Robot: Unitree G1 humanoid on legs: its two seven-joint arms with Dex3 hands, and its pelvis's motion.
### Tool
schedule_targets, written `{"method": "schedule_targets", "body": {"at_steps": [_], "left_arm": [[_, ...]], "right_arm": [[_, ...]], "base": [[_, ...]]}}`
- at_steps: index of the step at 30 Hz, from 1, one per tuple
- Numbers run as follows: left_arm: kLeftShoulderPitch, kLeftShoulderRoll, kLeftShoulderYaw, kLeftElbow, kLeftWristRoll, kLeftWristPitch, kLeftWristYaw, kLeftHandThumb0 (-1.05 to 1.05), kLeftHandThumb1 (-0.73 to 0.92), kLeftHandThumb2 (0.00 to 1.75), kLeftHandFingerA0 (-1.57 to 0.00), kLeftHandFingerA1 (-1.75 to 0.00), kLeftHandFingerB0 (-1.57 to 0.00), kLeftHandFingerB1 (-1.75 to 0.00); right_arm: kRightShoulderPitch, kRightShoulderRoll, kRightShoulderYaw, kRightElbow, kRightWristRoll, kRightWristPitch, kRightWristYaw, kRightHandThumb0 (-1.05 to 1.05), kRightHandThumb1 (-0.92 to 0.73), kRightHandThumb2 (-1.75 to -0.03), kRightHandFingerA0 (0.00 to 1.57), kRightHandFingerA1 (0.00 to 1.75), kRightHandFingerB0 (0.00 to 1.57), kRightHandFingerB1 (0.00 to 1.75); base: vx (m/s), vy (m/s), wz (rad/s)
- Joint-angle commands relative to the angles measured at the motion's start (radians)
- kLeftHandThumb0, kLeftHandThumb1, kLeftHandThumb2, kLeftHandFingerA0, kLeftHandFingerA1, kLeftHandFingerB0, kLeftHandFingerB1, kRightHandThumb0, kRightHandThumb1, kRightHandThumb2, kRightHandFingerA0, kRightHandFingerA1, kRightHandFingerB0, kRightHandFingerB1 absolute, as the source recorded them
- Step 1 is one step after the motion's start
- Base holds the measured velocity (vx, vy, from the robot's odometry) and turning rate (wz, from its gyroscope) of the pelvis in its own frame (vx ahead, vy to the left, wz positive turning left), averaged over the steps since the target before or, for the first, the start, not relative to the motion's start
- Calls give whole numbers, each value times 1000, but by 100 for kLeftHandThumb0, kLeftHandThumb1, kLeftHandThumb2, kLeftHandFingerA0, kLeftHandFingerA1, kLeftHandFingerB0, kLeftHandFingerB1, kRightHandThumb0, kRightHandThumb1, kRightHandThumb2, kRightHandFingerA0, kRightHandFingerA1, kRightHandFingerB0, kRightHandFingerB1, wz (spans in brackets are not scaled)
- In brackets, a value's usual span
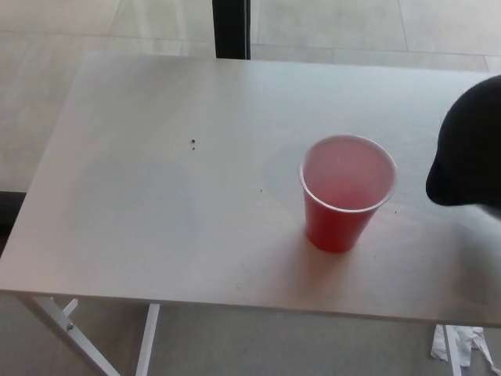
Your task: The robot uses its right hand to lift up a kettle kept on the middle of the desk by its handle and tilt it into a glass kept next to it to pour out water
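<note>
A red plastic cup with a white rim stands upright on the pale desk, right of centre. A black rounded mass hangs at the right edge of the head view, above the desk and just right of the cup, apart from it. It is cut off by the frame, and I cannot separate the dark kettle from my right hand within it. What looks like the spout juts out at its lower left; no handle shows. My left hand is out of sight.
A black post stands behind the desk's far edge. White desk legs show below the near left corner. Crumpled white material lies on the floor at the lower right. Two small dark specks mark the desk.
</note>
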Motion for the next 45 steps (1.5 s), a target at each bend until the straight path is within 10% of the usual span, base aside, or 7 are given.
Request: {"method": "schedule_targets", "body": {"at_steps": [1,19,22,23,28,29,45], "left_arm": [[13,28,12,-20,-7,3,3,-64,74,62,-53,-51,-34,-41],[-11,36,-7,0,5,-3,-1,-64,76,63,-53,-51,-34,-41],[-12,32,-2,-1,-1,-1,-1,-64,75,62,-53,-51,-34,-41],[-13,33,-4,5,1,-9,-6,-67,59,95,-46,-61,-29,-53],[-13,38,-4,-13,0,10,-5,-65,75,62,-52,-50,-33,-41],[-12,39,-6,-16,3,8,-2,-65,76,63,-52,-50,-32,-40],[-19,44,-5,-30,1,17,-4,-68,60,98,-48,-63,-29,-54]], "right_arm": [[-211,-16,-72,75,55,184,-128,-13,-49,-129,95,175,65,172],[-393,16,15,287,-38,131,-248,-17,-52,-119,94,175,63,171],[-403,16,31,306,-44,93,-255,-27,-48,-118,123,146,97,131],[-417,21,33,310,-40,103,-259,-16,-43,-123,99,175,70,173],[-423,13,87,330,-66,41,-235,-17,-41,-127,102,175,73,171],[-419,11,96,332,-61,15,-211,-27,-37,-121,130,147,113,137],[-358,-18,337,260,-240,-246,-222,-26,-31,-139,99,175,91,147]], "base": [[0,0,0],[0,0,0],[0,0,0],[0,0,0],[0,0,0],[0,0,0],[0,0,0]]}}
